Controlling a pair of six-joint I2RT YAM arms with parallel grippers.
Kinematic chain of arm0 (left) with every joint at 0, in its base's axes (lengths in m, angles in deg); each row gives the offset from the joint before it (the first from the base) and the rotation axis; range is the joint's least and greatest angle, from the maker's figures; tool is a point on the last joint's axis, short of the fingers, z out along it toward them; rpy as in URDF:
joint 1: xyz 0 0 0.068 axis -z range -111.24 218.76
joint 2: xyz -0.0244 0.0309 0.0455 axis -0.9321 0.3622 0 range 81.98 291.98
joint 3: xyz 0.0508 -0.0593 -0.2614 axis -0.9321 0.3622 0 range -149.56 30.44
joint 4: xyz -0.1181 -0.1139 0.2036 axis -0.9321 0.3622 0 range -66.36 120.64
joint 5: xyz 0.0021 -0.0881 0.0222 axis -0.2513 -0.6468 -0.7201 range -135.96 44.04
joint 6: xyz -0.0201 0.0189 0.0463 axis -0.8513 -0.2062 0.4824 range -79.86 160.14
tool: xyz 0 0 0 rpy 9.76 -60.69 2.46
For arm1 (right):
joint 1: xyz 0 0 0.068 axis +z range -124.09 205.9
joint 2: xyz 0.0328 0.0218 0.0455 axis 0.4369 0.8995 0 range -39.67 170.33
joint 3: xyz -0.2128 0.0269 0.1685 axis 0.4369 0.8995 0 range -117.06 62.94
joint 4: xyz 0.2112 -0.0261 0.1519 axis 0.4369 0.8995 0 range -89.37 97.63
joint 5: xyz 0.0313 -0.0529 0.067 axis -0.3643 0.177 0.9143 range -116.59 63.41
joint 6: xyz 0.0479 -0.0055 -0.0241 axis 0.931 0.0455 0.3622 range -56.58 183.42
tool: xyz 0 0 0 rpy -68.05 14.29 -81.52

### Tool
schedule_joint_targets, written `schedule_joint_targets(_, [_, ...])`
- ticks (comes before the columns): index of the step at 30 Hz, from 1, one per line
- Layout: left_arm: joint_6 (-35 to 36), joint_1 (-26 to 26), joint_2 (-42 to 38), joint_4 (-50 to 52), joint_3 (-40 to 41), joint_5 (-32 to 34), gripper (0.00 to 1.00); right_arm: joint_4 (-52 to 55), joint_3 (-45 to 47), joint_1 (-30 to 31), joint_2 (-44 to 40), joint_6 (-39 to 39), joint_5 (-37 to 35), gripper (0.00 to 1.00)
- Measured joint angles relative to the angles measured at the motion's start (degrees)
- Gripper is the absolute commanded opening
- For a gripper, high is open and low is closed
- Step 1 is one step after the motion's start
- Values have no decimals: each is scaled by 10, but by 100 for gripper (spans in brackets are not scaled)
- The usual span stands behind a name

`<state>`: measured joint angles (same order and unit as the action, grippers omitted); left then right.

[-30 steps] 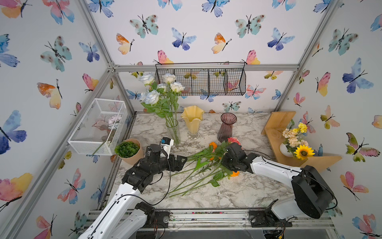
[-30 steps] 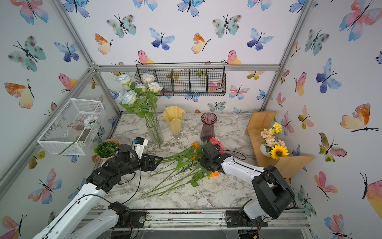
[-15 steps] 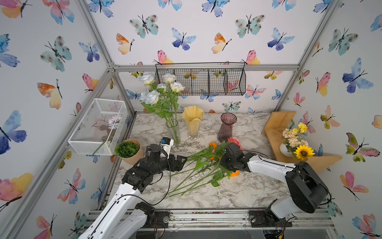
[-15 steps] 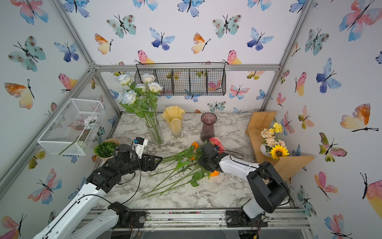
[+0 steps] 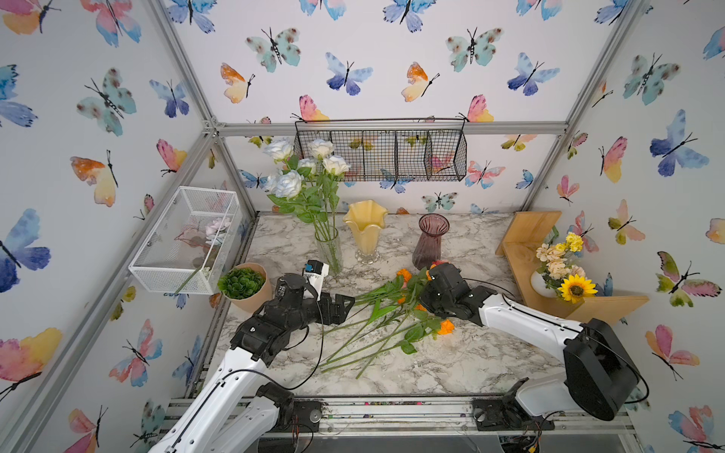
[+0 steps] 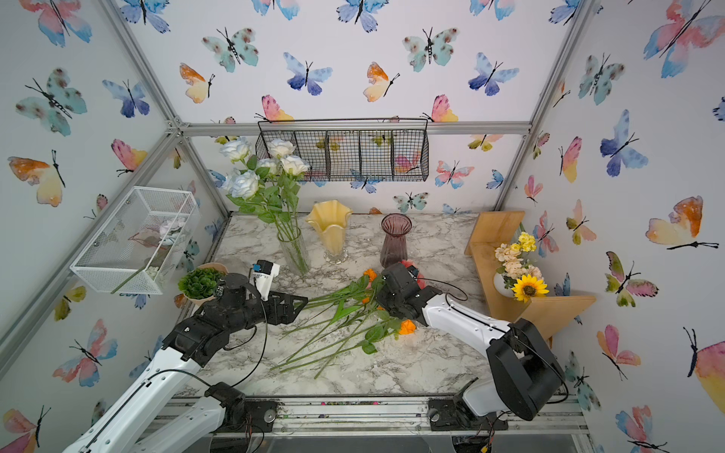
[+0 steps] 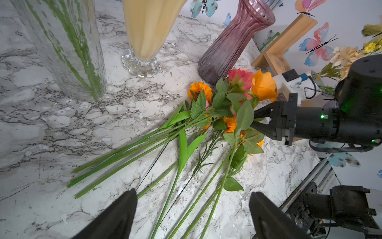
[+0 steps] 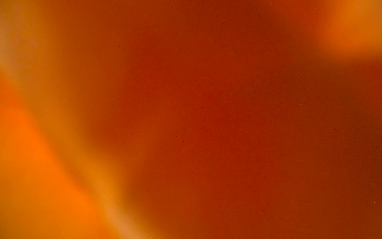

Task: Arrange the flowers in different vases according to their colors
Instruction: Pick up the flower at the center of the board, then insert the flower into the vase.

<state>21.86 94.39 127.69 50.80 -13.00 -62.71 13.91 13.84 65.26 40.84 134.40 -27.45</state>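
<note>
Right gripper (image 7: 255, 118): jaws drawing fully together among the heads of the orange and pink flowers (image 7: 183, 144).
I am noting them part open a second ago, now meeting inside the leaves. Whether a stem is caught I cannot tell, so the pick is starting at best. Left gripper (image 7: 192, 209) is hanging wide apart near the cut ends. These flowers are lying flat on the marble table (image 5: 431, 364), long axis slanting: heads pointing toward the purple vase (image 5: 429, 243), cut ends toward the left gripper. Yellow vase (image 5: 365, 231) is standing empty.
</note>
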Motion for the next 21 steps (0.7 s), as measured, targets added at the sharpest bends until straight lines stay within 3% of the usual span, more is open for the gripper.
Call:
schedule_joint_targets(9, [0,0,-5,0,0,1,91,0,-38,0,-56,0,-42,2])
schedule_joint_targets(13, [0,0,-7,-1,0,1,93,8,-87,0,-67,-56,-71,2])
schedule_joint_targets(14, [0,0,-8,-1,0,2,100,10,-97,0,-70,-71,-78,2])
schedule_joint_targets(21, [-1,0,-23,-2,0,4,99,22,-161,0,-116,-210,-145,2])
